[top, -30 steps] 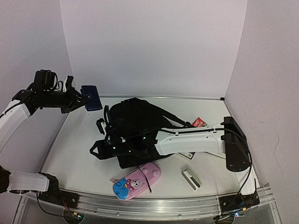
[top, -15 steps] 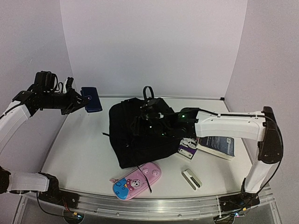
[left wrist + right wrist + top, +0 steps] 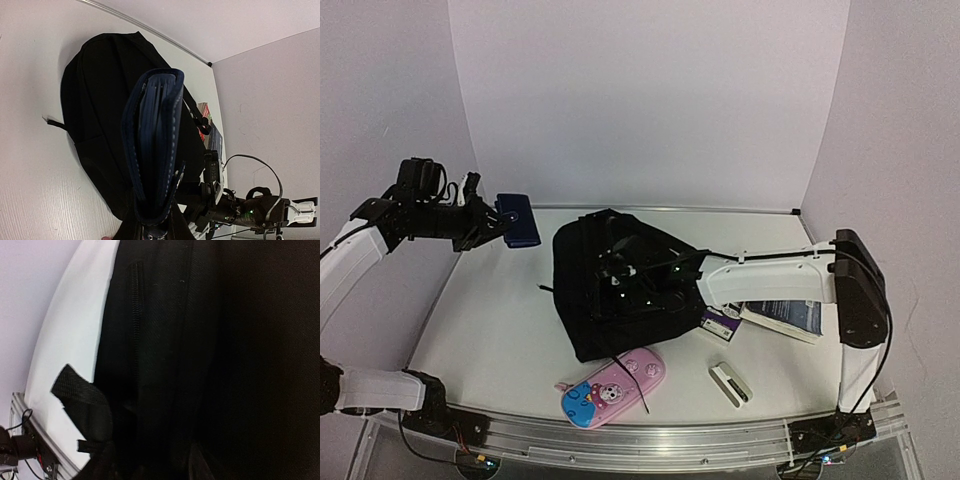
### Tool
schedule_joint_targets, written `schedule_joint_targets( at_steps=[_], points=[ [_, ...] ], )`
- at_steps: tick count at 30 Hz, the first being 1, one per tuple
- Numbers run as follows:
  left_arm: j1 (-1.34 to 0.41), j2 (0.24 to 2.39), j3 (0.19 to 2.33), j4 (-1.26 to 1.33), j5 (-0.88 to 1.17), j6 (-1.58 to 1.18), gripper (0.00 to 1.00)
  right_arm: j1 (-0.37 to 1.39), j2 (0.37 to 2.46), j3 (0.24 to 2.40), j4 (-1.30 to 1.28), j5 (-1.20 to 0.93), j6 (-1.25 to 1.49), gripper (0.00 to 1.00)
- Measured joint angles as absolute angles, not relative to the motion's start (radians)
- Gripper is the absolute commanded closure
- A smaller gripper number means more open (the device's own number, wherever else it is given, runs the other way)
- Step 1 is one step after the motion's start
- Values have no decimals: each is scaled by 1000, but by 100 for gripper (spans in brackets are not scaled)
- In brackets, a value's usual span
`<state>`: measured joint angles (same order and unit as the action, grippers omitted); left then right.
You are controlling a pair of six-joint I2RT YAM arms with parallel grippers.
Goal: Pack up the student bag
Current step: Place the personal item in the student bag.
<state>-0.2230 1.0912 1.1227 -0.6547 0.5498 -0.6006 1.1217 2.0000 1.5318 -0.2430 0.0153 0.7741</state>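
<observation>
Right end effector (image 3: 615, 270) moves down-left onto student bag (image 3: 582, 315), lying mid tabletop (image 3: 485, 335), inside not visible; its jaws hidden, cannot tell. Left end effector (image 3: 498, 220) clamped on navy wallet (image 3: 522, 222), in air at rear-left.

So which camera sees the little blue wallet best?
The left wrist view: the navy wallet looks big and edge-on, clamped in the left gripper. The top view shows it small. The right wrist view shows only the black bag.
</observation>
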Motion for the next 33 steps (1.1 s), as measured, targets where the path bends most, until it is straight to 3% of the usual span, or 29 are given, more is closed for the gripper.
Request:
schedule_joint_targets(
  at_steps=[3, 9, 11, 16, 21, 25, 29, 33],
  points=[
    [-223, 1091, 1121, -654, 552, -600, 100, 1122, 2018, 1543, -182, -29, 771, 78],
    [-223, 1091, 1121, -654, 557, -600, 100, 1130, 2150, 1691, -98, -98, 701, 81],
    [-223, 1088, 1121, -654, 558, -600, 100, 1140, 2218, 1781, -83, -114, 669, 77],
    [-223, 1068, 1121, -654, 557, -600, 100, 1182, 2358, 1956, -57, -156, 612, 57],
    [-223, 1053, 1113, -653, 557, -600, 100, 1222, 2388, 1981, -92, -170, 568, 33],
    [-223, 1053, 1099, -655, 557, -598, 100, 1256, 2350, 1965, -160, -153, 505, 20],
    [-223, 1053, 1097, -654, 555, -595, 100, 1291, 2187, 1861, -267, -111, 460, 14],
    [-222, 1053, 1091, -653, 555, -592, 100, 1303, 2013, 1779, -337, -12, 452, 17]
  ],
)
